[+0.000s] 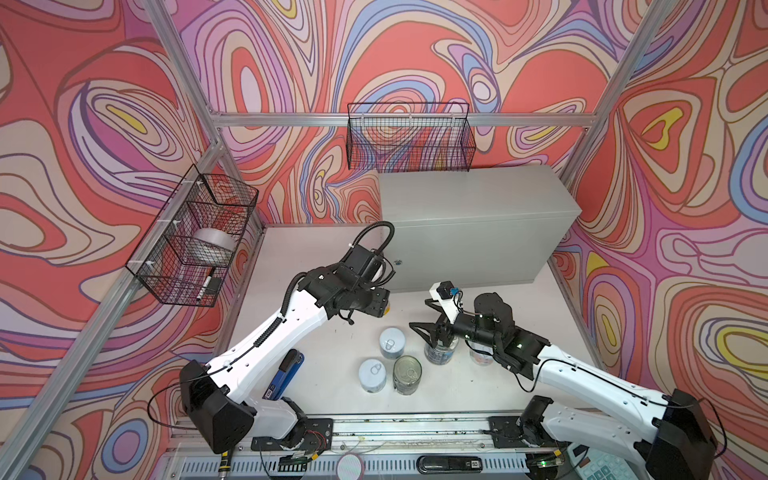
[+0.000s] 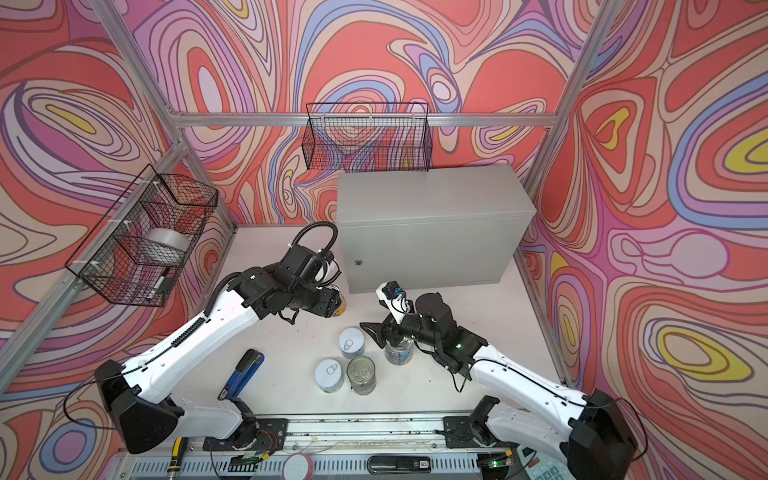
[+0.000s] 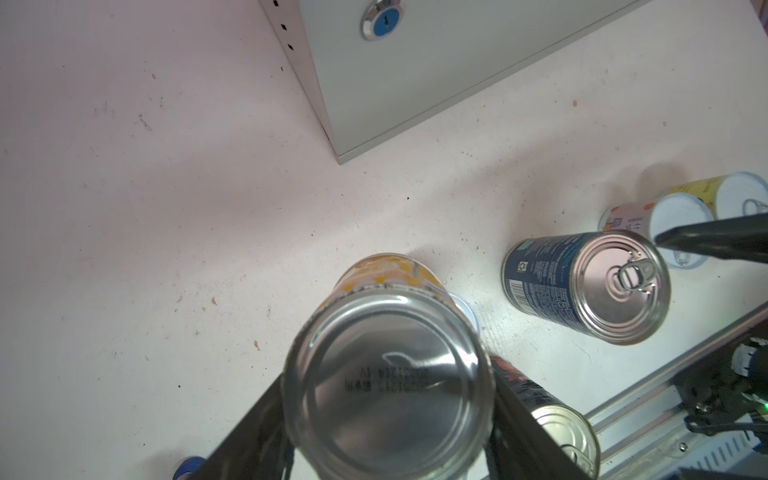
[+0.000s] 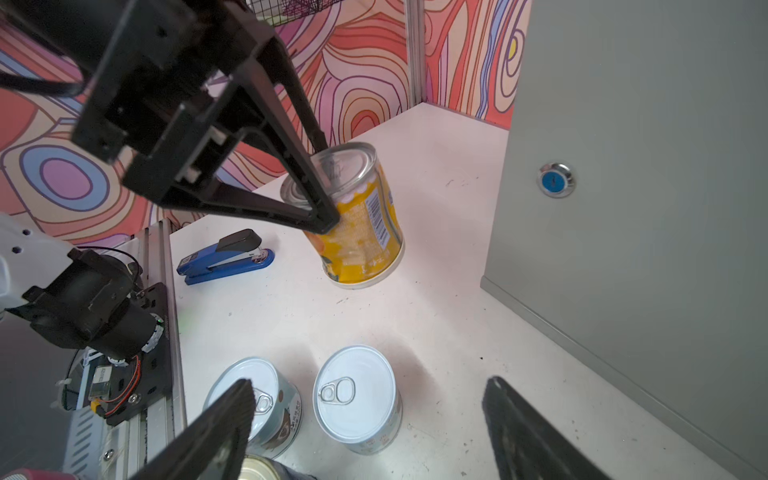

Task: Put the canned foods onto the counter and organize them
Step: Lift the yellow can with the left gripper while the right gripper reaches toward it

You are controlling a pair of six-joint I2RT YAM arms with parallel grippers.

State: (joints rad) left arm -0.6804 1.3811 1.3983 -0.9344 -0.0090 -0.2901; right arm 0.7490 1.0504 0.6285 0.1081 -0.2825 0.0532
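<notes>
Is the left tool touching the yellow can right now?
Touching. In the right wrist view the left tool clamps the yellow can near its top, fingers on opposite sides.

Top views: high over the near edge, facing down toward the far wall; both hold the whole surface (image 1: 299, 249) and cabinet (image 1: 478, 195).
Left wrist: close, looking down along the left gripper (image 3: 388, 378).
Right wrist: low, close, facing left past the right gripper (image 4: 370, 384).
Wrist overlap: yellow can (image 4: 361, 232), cabinet lock (image 3: 382, 18).
</notes>
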